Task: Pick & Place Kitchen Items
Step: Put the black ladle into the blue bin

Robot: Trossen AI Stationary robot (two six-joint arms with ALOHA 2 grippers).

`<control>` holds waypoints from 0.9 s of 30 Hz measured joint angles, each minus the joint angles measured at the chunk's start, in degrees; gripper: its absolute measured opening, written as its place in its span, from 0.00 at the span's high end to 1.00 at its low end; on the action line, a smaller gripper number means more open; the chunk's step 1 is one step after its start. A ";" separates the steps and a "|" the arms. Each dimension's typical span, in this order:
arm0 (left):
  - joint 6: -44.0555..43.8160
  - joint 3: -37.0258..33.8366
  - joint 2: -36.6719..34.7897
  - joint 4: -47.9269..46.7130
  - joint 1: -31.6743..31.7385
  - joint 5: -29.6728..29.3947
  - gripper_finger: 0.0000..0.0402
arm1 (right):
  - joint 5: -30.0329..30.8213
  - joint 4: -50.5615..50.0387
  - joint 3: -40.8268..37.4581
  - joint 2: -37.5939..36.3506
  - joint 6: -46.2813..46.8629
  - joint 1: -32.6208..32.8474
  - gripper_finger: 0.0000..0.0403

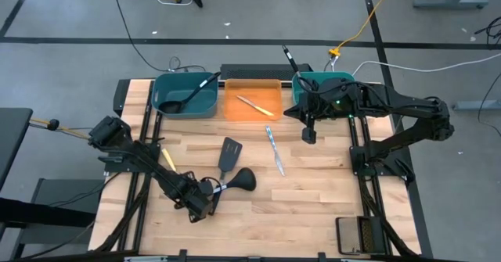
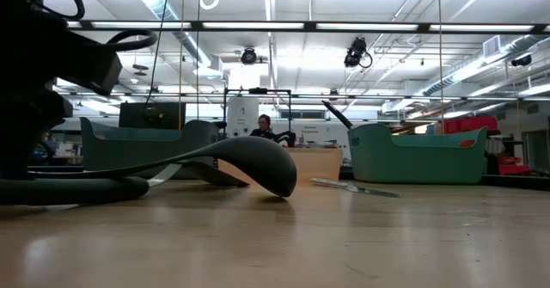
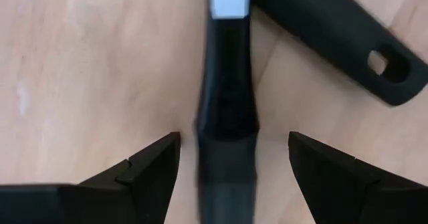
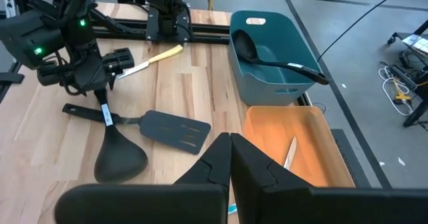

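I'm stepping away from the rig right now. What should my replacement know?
Left gripper: open, straddling the ladle handle on the table, not yet closed.
Right gripper: shut, empty, hovering by the right teal bin.
Done: a ladle in the left teal bin, a knife in the orange bin, a black utensil in the right teal bin.
Left on the table: ladle, spatula, silver knife, yellow-handled knife.

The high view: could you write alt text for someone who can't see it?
From above, the left gripper sits open around the handle of a black ladle beside a black spatula on a wooden table. The right gripper hangs shut near a teal bin.
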 joint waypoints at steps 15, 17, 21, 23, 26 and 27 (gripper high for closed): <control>0.15 -0.02 0.22 0.04 0.00 0.57 0.37 | 0.00 -0.03 0.00 0.00 -0.22 0.00 0.98; 0.13 -0.02 0.22 -0.01 0.02 0.99 0.40 | 0.00 -0.03 0.00 0.00 -0.22 0.00 0.98; 0.17 -0.02 0.22 0.18 0.00 1.75 0.46 | 0.00 -0.03 0.00 0.00 -0.24 0.01 0.98; 0.17 -0.02 0.22 0.16 0.00 1.99 0.49 | 0.00 -0.03 0.00 0.00 -0.24 0.01 0.98; 0.15 -0.03 0.22 0.19 0.00 2.17 0.53 | 0.00 -0.03 0.00 0.00 -0.24 0.01 0.98; 0.15 -0.04 0.22 0.21 0.00 2.21 0.54 | 0.00 -0.03 0.00 0.00 -0.24 0.02 0.98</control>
